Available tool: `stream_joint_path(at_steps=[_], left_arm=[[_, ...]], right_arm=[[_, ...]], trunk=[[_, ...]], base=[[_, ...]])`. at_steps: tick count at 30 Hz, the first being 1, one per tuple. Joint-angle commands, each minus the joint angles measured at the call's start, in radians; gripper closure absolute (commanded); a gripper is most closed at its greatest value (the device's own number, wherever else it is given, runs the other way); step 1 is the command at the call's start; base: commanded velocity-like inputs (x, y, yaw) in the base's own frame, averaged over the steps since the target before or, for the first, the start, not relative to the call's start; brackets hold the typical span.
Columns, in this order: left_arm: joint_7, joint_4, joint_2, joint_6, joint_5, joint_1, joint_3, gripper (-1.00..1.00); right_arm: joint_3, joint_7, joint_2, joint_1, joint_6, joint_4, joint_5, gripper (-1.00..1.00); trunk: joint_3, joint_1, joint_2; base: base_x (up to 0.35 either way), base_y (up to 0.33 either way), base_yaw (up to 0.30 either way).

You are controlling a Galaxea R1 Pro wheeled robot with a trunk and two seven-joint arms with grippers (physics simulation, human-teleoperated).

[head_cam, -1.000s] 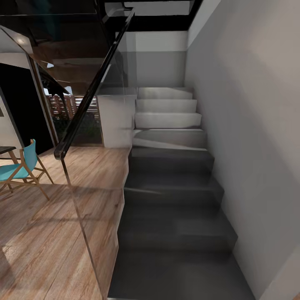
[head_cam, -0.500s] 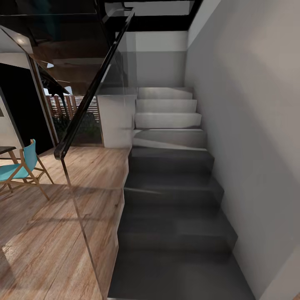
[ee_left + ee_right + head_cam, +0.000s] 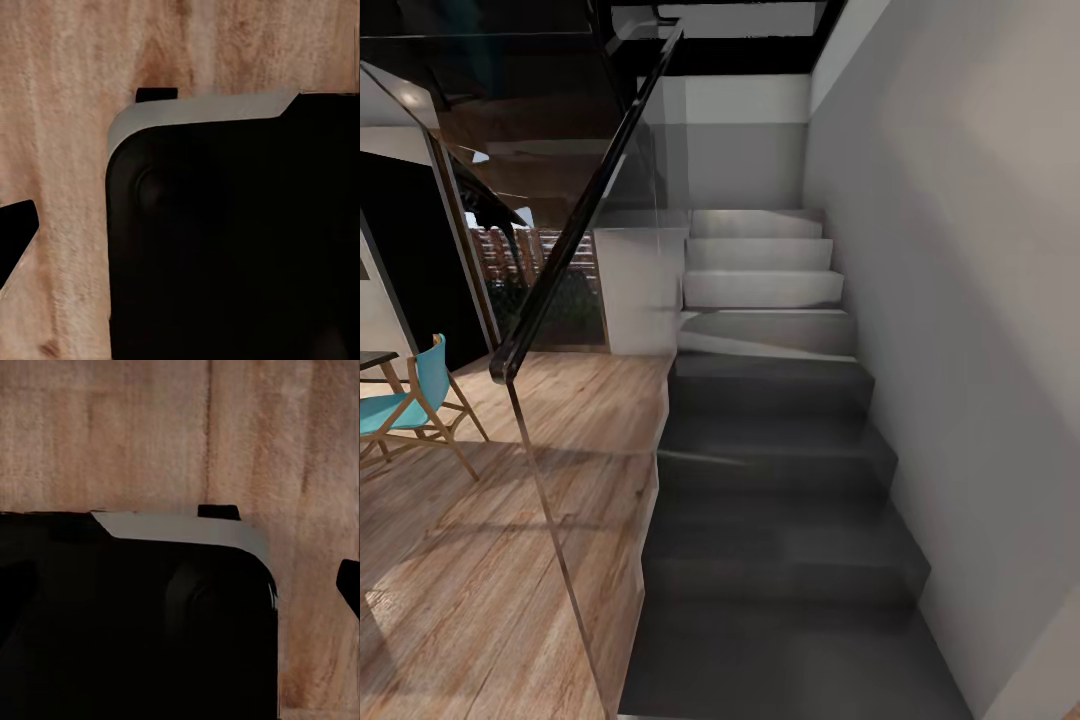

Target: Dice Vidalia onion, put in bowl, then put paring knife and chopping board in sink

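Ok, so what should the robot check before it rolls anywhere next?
1. Onion, knife, board or sink found: not ok; the head view faces a dark staircase.
2. Way straight ahead fit for wheels: not ok; steps rise there.
3. Open ground to turn onto: ok; the wooden floor spreads on the left.
4. Things to steer round: not ok; a glass railing panel edges the stairs, and a blue chair stands farther left.
5. Grippers free: cannot tell; both wrist views look down past a dark robot part at wood.
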Motion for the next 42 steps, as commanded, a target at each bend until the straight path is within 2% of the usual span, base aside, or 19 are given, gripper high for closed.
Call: stream_joint_path(at_steps=[1,4,7,12,15,18,22,26,32,42], left_arm=[[0.0,-0.029,0.001,-0.001,0.0,0.001,0.0,-1.0],[0.0,-0.089,0.002,-0.001,0.0,0.001,0.0,-1.0],[0.0,-0.162,0.009,-0.014,0.001,0.0,0.001,-1.0],[0.0,-0.251,0.014,-0.104,0.002,-0.002,0.001,-1.0],[0.001,-0.272,0.013,-0.153,-0.002,-0.003,0.0,-1.0],[0.001,-0.28,0.015,-0.196,-0.004,-0.004,0.0,-1.0],[0.002,-0.262,0.018,-0.281,0.002,-0.005,-0.001,-1.0],[0.002,-0.195,0.02,-0.369,0.005,-0.005,-0.002,-1.0],[0.002,-0.147,0.018,-0.386,0.005,-0.005,-0.004,-1.0],[0.002,-0.139,0.019,-0.387,0.005,-0.005,-0.003,-1.0]], right_arm=[[0.0,-0.001,-0.002,0.0,-0.034,-0.023,0.0,-1.0],[-0.001,-0.004,-0.003,0.0,-0.084,-0.076,0.001,-1.0],[-0.001,-0.01,-0.004,0.0,-0.115,-0.171,0.001,-1.0],[-0.001,-0.019,0.001,0.0,-0.126,-0.356,0.002,-1.0],[0.0,-0.021,0.001,0.0,-0.126,-0.437,0.003,-1.0],[0.0,-0.024,0.0,0.0,-0.128,-0.476,0.004,-1.0],[-0.001,-0.025,-0.002,0.0,-0.131,-0.48,0.001,-1.0],[0.0,-0.025,-0.002,0.0,-0.13,-0.476,-0.003,-1.0],[-0.001,-0.025,-0.003,0.0,-0.129,-0.461,-0.003,-1.0],[-0.001,-0.025,-0.001,0.0,-0.13,-0.442,-0.003,-1.0]], trunk=[[-0.001,0.0,0.0],[-0.001,0.0,0.0],[-0.001,0.0,0.0],[-0.001,0.0,0.0],[-0.001,0.0,0.0],[-0.001,0.0,0.0],[-0.001,0.0,0.0],[-0.001,0.0,0.0],[-0.001,0.0,0.0],[-0.001,0.0,0.0]], base=[[0.0,0.0,0.0],[0.0,0.0,0.0],[0.0,0.0,0.0],[0.0,0.0,0.0],[0.0,0.0,0.0],[0.0,0.0,0.0],[0.0,0.0,0.0],[-0.034,0.0,0.0],[-0.281,0.0,0.0],[-0.34,0.0,0.0]])
